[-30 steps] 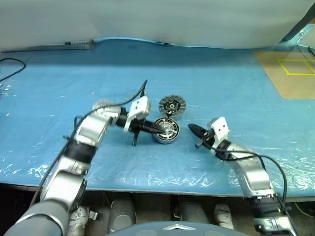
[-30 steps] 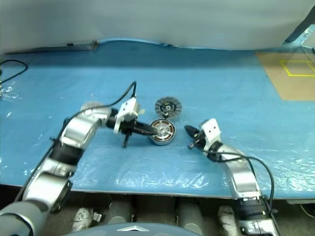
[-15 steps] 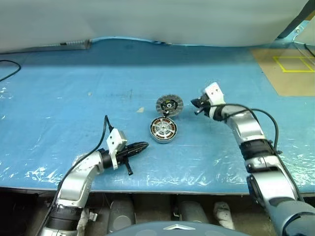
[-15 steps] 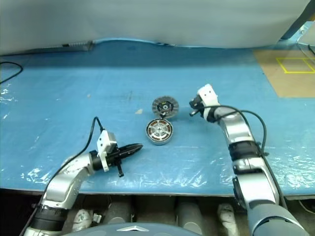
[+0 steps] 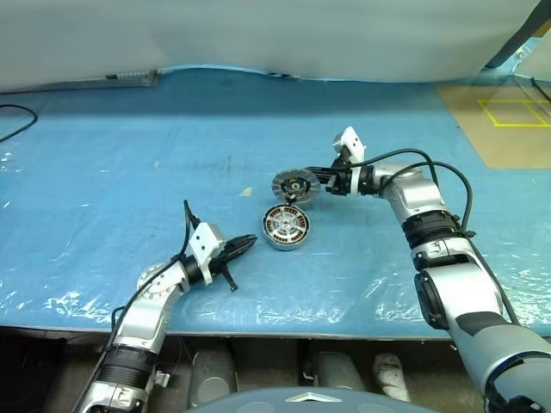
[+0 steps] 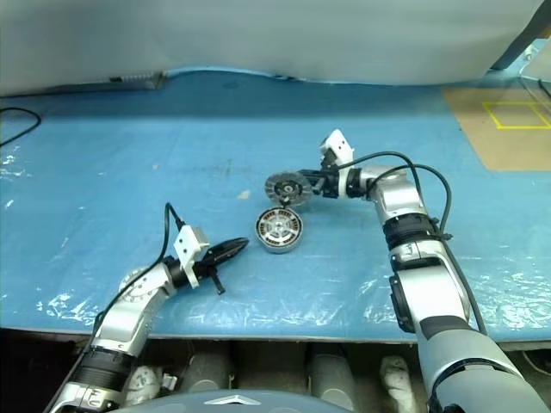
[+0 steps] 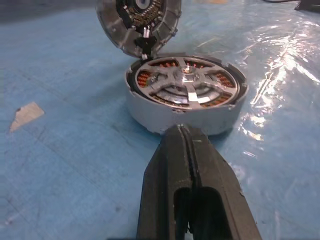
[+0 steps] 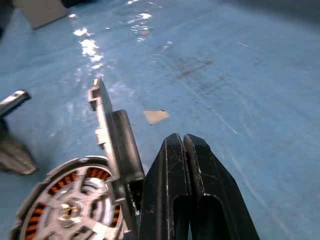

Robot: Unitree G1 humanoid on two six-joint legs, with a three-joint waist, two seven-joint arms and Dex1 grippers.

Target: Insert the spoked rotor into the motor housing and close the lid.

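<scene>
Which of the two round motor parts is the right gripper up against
The lid, the ribbed grey disc tilted up on edge: the shut right gripper sits at its side. The motor housing, copper windings showing, lies flat nearer the robot.

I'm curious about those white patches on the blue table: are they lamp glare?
Likely yes: in the left wrist view bright streaks lie on the wrinkled plastic sheet beside the motor housing; the right wrist view has similar spots past the lid; in the left eye view the sheet's near edge glints.
</scene>
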